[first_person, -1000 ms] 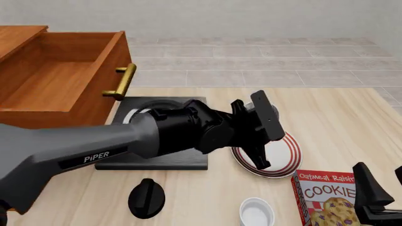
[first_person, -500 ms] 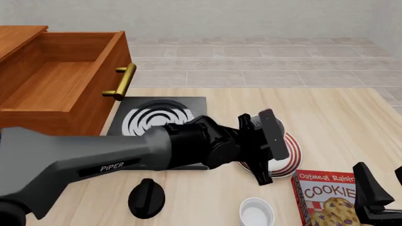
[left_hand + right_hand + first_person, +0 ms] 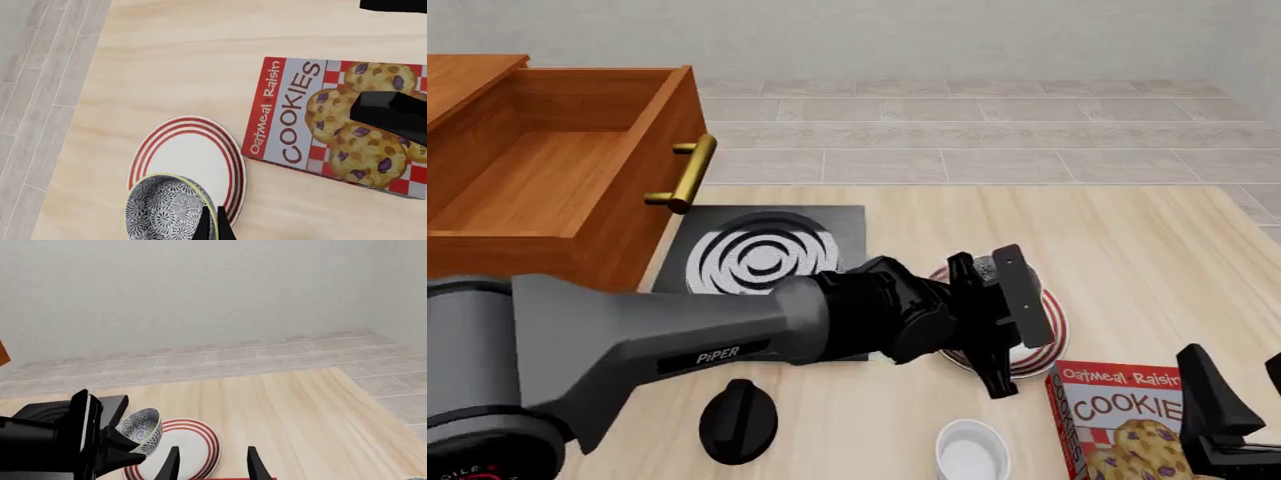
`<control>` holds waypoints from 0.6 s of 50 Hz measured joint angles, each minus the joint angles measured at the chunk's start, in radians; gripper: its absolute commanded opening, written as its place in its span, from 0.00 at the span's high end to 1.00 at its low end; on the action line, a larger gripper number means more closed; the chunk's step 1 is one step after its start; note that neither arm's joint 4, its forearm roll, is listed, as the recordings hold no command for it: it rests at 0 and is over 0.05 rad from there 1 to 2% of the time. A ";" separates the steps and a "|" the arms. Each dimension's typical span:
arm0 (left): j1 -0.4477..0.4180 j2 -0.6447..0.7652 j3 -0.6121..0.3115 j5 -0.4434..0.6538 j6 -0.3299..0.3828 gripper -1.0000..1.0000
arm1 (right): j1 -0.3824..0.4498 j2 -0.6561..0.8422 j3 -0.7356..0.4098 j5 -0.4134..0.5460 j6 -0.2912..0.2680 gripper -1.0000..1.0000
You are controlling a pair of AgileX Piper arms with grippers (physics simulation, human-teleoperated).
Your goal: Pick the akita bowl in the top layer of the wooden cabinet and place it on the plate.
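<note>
The left gripper (image 3: 1004, 318), right of centre in the front view, grips the akita bowl (image 3: 142, 428) by its rim, tilted over the far-left edge of the plate (image 3: 1044, 330). Whether the bowl touches the plate, I cannot tell. Lower right, the right gripper (image 3: 210, 461) hangs with its fingers spread and empty, above the cookie box (image 3: 1114, 420). Upper left, the top layer (image 3: 554, 170) of the wooden cabinet (image 3: 467, 75) stands pulled out.
</note>
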 measured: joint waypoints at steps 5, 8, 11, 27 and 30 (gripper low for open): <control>-0.002 0.018 -0.010 -0.004 -0.005 1.00 | -0.001 0.002 0.000 -0.002 0.003 0.00; -0.003 0.027 -0.013 -0.007 -0.007 1.00 | -0.001 0.003 0.000 -0.002 0.005 0.00; -0.003 0.036 -0.015 -0.010 -0.009 1.00 | 0.000 0.004 0.000 -0.002 0.006 0.00; 0.007 0.094 -0.054 -0.016 -0.019 1.00 | -0.001 0.011 0.000 -0.009 0.013 0.00; 0.009 0.107 -0.063 -0.016 -0.020 1.00 | -0.001 0.014 0.000 -0.011 0.014 0.00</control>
